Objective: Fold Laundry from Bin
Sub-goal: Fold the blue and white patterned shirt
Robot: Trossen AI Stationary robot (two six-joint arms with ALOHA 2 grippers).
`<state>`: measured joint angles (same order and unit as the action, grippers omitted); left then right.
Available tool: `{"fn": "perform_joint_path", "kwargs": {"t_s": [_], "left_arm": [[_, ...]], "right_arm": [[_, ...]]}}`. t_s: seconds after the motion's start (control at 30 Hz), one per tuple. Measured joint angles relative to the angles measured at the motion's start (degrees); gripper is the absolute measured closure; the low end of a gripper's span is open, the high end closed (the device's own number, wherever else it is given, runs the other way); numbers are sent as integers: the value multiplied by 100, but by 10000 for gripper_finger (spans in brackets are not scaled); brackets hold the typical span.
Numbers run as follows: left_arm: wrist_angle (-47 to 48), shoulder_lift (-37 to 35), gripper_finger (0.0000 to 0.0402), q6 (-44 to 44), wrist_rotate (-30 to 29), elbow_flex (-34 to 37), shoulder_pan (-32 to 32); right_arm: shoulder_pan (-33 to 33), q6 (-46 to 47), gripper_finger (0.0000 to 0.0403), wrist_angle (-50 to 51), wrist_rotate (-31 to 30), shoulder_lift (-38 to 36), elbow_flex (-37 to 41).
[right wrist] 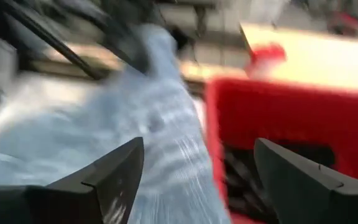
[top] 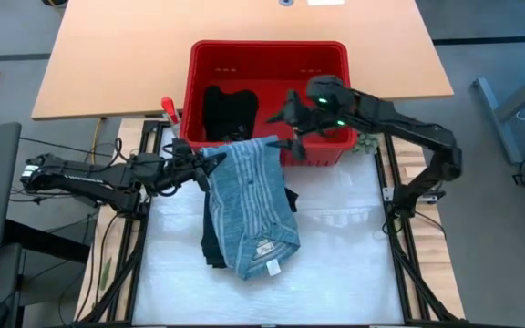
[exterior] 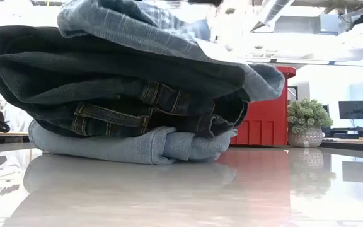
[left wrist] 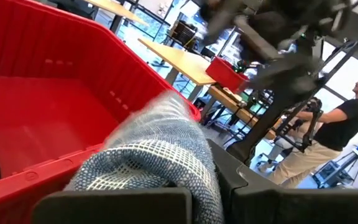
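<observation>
we've got the striped garment (top: 249,205) draped from the near rim of the bin (top: 267,55), centre of the overhead frame, down over a folded pile on the table. our left gripper (top: 210,162) is clamped tight on its upper left corner. our right gripper (top: 292,129), upper right of the cloth, stands wide apart with nothing between its fingers (right wrist: 114,168). it looks like soft, light knit that sags and slides, so we'd pinch the free upper right corner, right at the hem. black laundry (top: 229,111) waits in the bin.
</observation>
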<state>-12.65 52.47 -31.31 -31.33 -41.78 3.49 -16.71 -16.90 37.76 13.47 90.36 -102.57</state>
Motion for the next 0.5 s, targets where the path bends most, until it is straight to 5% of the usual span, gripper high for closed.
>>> {"fn": "perform_joint_path", "kwargs": {"t_s": [0.13, 0.5], "left_arm": [[-21, 2, 401, -140, 9, 0, 0], [-95, 15, 401, -252, 179, 0, 0]], "right_arm": [[4, -368, 72, 1301, -675, 519, -800], [-70, -748, 72, 1899, 285, 1773, -2371]]}}
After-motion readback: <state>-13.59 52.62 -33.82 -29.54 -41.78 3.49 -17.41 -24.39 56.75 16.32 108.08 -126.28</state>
